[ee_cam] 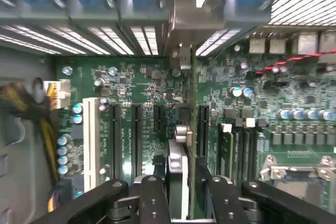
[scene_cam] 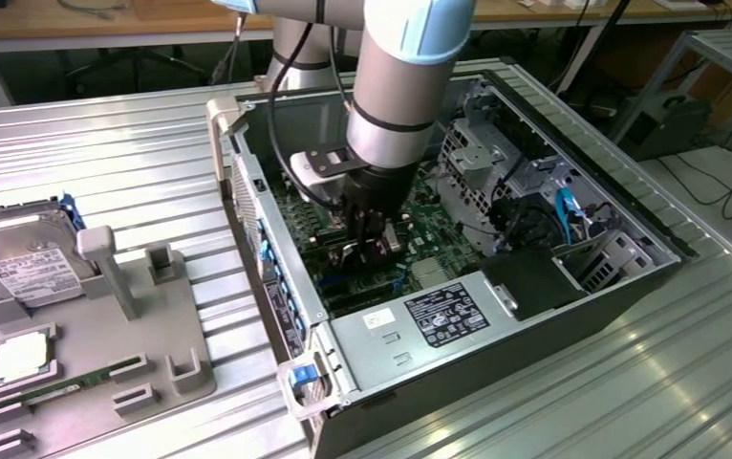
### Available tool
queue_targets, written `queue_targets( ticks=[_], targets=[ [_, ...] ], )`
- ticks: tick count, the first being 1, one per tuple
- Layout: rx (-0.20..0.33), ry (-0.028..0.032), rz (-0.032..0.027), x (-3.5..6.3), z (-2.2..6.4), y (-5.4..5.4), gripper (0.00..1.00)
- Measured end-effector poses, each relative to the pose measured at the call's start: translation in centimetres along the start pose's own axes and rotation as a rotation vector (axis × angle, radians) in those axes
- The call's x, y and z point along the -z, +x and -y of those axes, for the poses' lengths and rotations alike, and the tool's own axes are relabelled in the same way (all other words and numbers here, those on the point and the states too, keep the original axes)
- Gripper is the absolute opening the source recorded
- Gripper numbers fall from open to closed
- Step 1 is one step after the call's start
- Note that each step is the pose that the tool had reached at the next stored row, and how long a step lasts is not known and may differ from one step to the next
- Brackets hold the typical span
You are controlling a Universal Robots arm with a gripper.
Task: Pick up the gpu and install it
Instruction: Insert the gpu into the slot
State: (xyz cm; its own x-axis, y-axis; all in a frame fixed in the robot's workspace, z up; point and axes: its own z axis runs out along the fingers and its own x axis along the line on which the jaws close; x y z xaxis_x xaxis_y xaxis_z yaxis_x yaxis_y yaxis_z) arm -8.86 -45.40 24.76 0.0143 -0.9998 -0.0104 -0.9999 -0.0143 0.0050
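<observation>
Gpu [ee_cam: 190, 129] edge-on btwn gripper [ee_cam: 185, 192] (wrist).

motherboard [ee_cam: 142, 85] green, black slots, one white slot [ee_cam: 90, 140] | my gripper [ee_cam: 184, 192] black | my arm [scene_cam: 398, 86] grey with pale blue bands | hard drive [scene_cam: 22, 263] silver, white label | fixture tray [scene_cam: 98, 373] grey | cables [ee_cam: 31, 108] yellow and black | table [scene_cam: 111, 153] silver ribbed
</observation>
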Motion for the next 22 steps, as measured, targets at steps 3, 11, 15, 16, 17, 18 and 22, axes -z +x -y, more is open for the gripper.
queue_targets(
  ticks=[3, 11, 15, 16, 17, 18, 22],
  targets=[
    [0.000, 0.0002, 0.0003, 1.39, -0.01, 0.0, 0.35],
    [0.000, 0.0000, 0.0001, 4.94, 0.01, -0.1, 0.35],
    [0.000, 0.0002, 0.0003, 4.94, 0.01, -0.1, 0.27],
    [0.000, 0.0001, 0.0002, 4.95, 0.01, -0.1, 0.27],
    [0.000, 0.0001, 0.0001, 4.95, 0.01, -0.1, 0.20],
    [0.000, 0.0001, 0.0001, 4.95, 0.01, -0.1, 0.14],
    [0.000, 0.0001, 0.0001, 4.95, 0.01, -0.1, 0.11]
  ],
)
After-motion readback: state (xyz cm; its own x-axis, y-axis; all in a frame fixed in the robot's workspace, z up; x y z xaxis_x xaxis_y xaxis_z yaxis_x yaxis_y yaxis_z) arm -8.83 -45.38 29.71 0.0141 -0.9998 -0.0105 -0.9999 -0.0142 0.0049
